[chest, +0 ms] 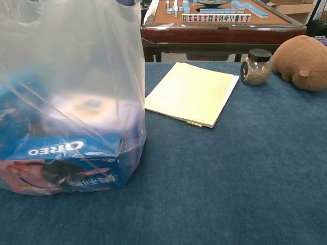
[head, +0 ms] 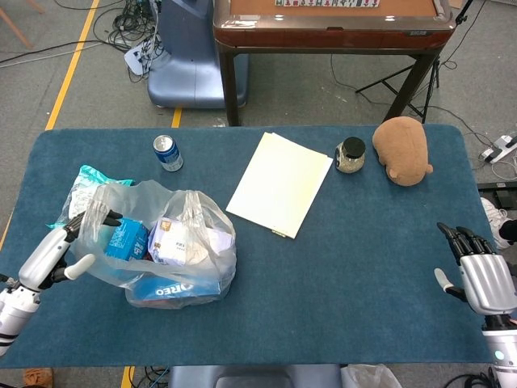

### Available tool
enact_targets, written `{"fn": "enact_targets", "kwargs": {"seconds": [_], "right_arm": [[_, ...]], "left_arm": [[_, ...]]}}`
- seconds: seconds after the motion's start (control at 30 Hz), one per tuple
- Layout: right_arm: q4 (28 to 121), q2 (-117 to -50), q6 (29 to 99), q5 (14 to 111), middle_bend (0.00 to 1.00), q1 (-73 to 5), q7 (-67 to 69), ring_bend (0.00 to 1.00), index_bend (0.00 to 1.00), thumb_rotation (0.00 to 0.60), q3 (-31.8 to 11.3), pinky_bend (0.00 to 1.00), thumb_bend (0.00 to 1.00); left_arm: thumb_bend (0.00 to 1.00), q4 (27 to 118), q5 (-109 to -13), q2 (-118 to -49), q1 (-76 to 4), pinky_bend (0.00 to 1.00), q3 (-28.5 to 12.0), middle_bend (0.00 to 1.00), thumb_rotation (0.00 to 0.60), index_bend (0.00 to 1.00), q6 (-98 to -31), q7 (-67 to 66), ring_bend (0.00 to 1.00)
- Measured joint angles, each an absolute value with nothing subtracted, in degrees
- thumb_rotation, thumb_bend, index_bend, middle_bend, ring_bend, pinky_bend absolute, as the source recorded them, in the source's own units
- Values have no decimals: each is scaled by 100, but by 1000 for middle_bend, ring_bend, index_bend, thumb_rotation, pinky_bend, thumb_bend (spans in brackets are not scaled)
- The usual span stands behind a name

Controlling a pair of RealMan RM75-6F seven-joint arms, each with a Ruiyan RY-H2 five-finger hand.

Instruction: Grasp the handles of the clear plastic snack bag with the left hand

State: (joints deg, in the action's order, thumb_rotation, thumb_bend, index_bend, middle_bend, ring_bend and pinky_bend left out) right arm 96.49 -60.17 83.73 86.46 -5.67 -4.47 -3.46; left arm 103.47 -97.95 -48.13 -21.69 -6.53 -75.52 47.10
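Observation:
The clear plastic snack bag (head: 161,242) stands on the left of the blue table, holding an Oreo box (head: 174,286), small blue and white cartons and other snacks. In the chest view the clear plastic snack bag (chest: 71,97) fills the left half. Its handles (head: 190,202) stick up loose at the top. My left hand (head: 60,250) is open, fingers spread, its fingers reaching through the bag's left handle loop. My right hand (head: 481,275) hovers open at the table's right edge, far from the bag. Neither hand shows in the chest view.
A soda can (head: 167,152) stands behind the bag. A cream paper pad (head: 280,183) lies mid-table, with a small jar (head: 350,154) and a brown plush toy (head: 401,150) to its right. A brown mahjong table (head: 331,24) stands beyond the far edge.

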Motion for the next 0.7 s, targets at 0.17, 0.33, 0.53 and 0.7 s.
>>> {"fn": "enact_targets", "kwargs": {"seconds": [0.17,0.33,0.53,0.7], "right_arm": [[9638,-6026,8350,8625,222,-577,-440,132,115,600,-354,242,323],[9626,-6036,8334,8609,222,-579,-434,132,115,600,-354,242,323],[9611,-6040,8323,8595,222,-586,-422,132,115,600,-364,242,323],[9593,-6044,8299,8583,222,-595,-409,132,115,600,-366,242,323]], "left_arm": [[133,10446,-9848,-4753,-2337,103,-649,212,86,287,-7509,4979,153],[133,10530,-9864,-4668,-2435,124,-654,213,85,289,-7511,5245,154],[133,10522,-10010,-4614,-2628,188,-557,219,85,290,-7363,5693,159],[133,10498,-10094,-4654,-2777,198,-496,219,88,290,-7244,5889,163]]}}
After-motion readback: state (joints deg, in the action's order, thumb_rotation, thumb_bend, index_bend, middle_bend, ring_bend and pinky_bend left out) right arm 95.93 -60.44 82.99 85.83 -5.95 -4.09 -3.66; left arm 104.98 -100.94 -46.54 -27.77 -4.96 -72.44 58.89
